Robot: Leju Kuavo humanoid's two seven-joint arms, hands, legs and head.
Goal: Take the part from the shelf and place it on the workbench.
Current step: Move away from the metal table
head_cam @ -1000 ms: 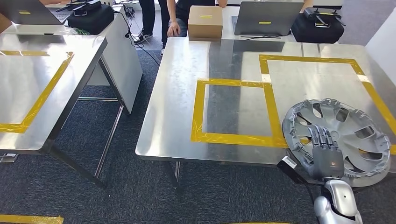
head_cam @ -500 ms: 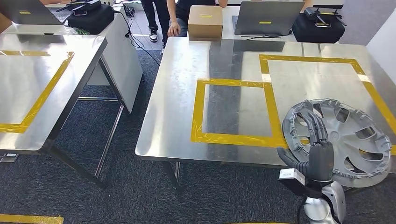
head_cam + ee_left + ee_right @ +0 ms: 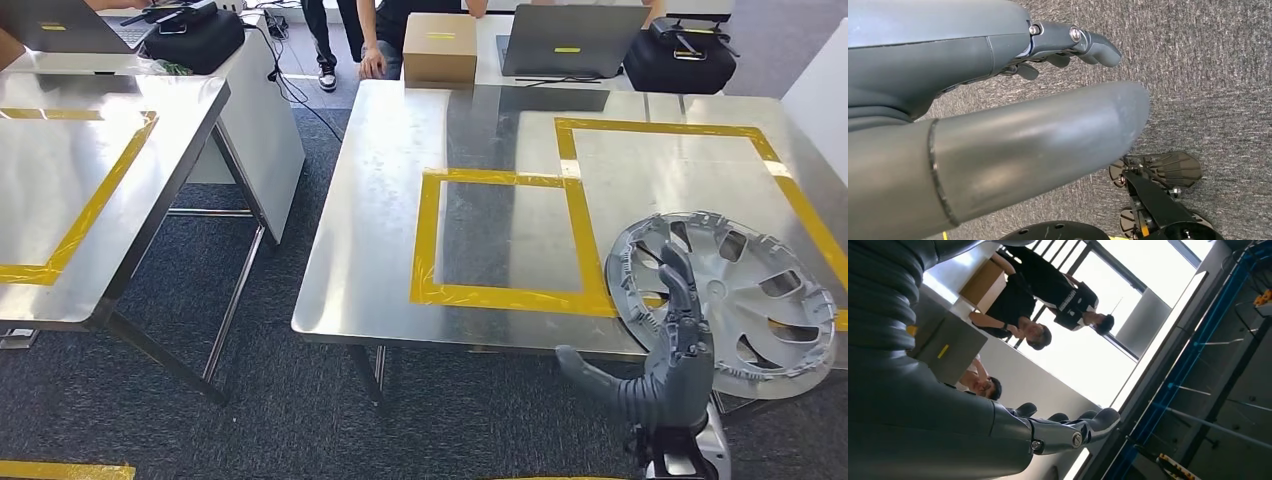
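One silver plastic wheel cover (image 3: 735, 300) lies on the steel workbench (image 3: 400, 250), overhanging its near edge, its near-left rim hidden behind the right hand (image 3: 665, 360). That hand, empty with fingers spread, has pulled back off the cover. The left hand (image 3: 1068, 47) hangs empty, fingers loosely apart.

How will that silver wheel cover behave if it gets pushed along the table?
The wheel cover looks like thin, light plastic, so it probably slides easily on the smooth steel workbench. It overhangs the near edge, so a nudge might tip it off.
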